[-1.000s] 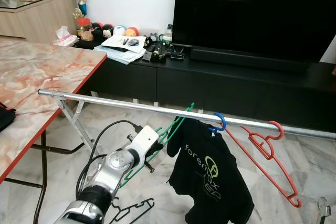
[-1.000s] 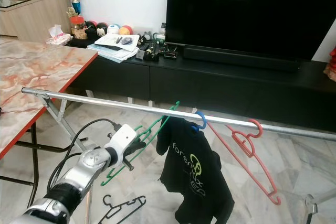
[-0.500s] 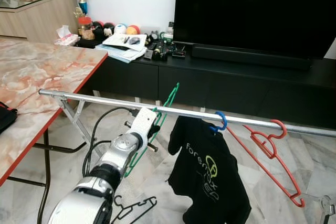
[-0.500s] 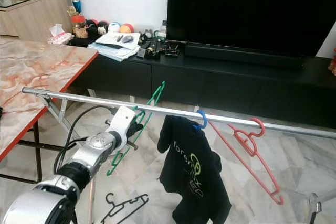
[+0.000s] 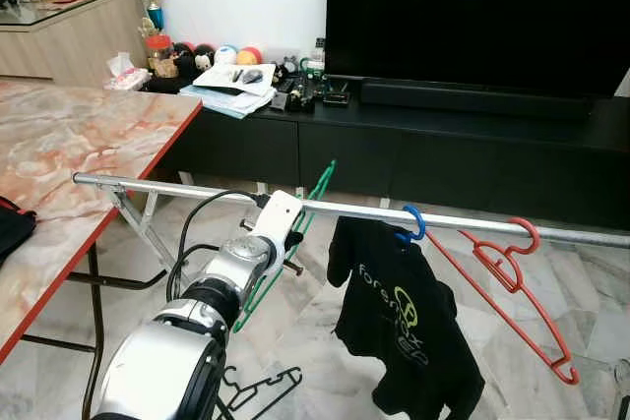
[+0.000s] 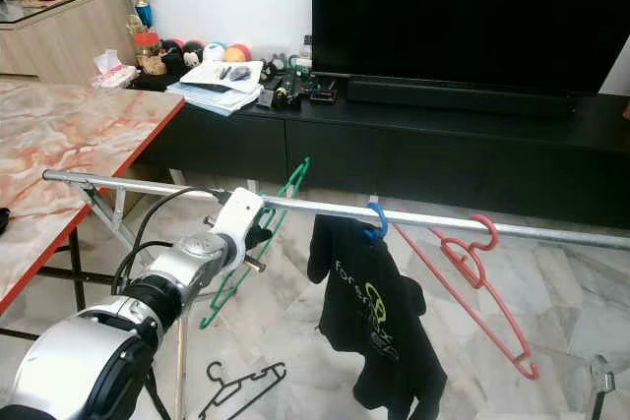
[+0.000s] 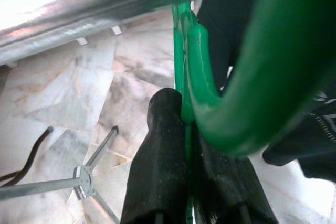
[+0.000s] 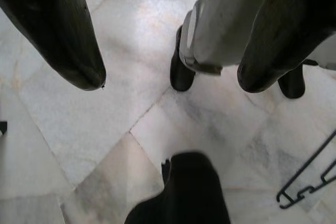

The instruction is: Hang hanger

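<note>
My left gripper point(image 5: 289, 242) is shut on the green hanger point(image 5: 313, 196), holding it up against the silver rail point(image 5: 187, 187). In the left wrist view the black fingers point(image 7: 157, 171) pinch the hanger's green neck point(image 7: 184, 93) just below the rail point(image 7: 105, 3), with the hook point(image 7: 273, 66) curving close by. The far end of the hanger's arm shows beyond the rail; whether the hook rests on the rail I cannot tell. My right gripper point(image 8: 172, 82) hangs open over the marble floor.
A black T-shirt point(image 5: 406, 327) on a blue hanger point(image 5: 414, 224) and a red hanger point(image 5: 514, 287) hang further right on the rail. A black hanger point(image 5: 258, 390) lies on the floor. A marble-topped table point(image 5: 79, 145) stands left, with a dark TV cabinet point(image 5: 443, 150) behind.
My left gripper has moved the green hanger slightly, so the far end of its arm now shows further beyond the rail. The camera has shifted slightly.
</note>
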Motion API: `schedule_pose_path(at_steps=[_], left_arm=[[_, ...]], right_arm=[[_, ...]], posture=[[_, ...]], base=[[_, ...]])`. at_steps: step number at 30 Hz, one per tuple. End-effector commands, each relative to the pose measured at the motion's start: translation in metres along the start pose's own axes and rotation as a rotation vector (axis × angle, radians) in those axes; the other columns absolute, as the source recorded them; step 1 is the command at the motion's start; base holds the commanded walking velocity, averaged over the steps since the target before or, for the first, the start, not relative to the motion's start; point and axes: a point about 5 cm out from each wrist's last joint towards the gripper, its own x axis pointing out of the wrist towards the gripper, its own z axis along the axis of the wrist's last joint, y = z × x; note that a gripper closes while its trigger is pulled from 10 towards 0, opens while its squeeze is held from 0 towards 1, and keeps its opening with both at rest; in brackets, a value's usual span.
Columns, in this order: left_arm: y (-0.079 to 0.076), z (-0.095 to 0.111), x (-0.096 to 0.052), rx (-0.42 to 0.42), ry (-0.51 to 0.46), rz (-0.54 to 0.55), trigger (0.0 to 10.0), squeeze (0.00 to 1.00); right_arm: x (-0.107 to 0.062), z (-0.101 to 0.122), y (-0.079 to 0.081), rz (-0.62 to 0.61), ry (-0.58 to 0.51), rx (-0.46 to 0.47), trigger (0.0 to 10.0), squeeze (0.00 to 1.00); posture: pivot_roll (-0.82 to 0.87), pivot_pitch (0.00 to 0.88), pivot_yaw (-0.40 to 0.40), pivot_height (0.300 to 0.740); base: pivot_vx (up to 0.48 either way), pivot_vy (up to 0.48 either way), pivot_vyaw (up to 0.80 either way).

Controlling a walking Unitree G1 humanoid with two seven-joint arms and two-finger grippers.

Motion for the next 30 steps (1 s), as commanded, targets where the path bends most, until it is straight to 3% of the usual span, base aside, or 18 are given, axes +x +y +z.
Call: schedule_pose_path(at_steps=[1, 13, 23, 30], left_arm=[[-0.001, 0.005, 0.001, -0.012, 0.007, 0.005, 10.0, 0.0], [-0.012, 0.004, 0.003, -0.129, 0.031, 0.021, 10.0, 0.0], [0.001, 0.001, 0.001, -0.249, 0.055, 0.109, 10.0, 0.0], [0.005, -0.009, 0.0, -0.241, 0.092, 0.129, 10.0, 0.0]], right_arm=[[-0.001, -0.003, -0.003, -0.01, -0.003, 0.019, 10.0, 0.0], [-0.008, -0.028, -0.02, -0.037, 0.038, -0.001, 10.0, 0.0], [-0.013, -0.037, -0.031, -0.041, 0.042, -0.018, 10.0, 0.0], [-0.014, -0.038, -0.034, -0.04, 0.041, -0.027, 10.0, 0.0]], posture=[[-0.06, 0.0, 0.039, 0.74], [-0.1, 0.028, 0.011, 0.74], [-0.11, 0.059, -0.013, 0.74], [-0.09, 0.058, -0.024, 0.74]], base=[[0.0, 0.0, 0.0], [0.0, 0.0, 0.0], [0.0, 0.0, 0.0], [0.0, 0.0, 0.0]])
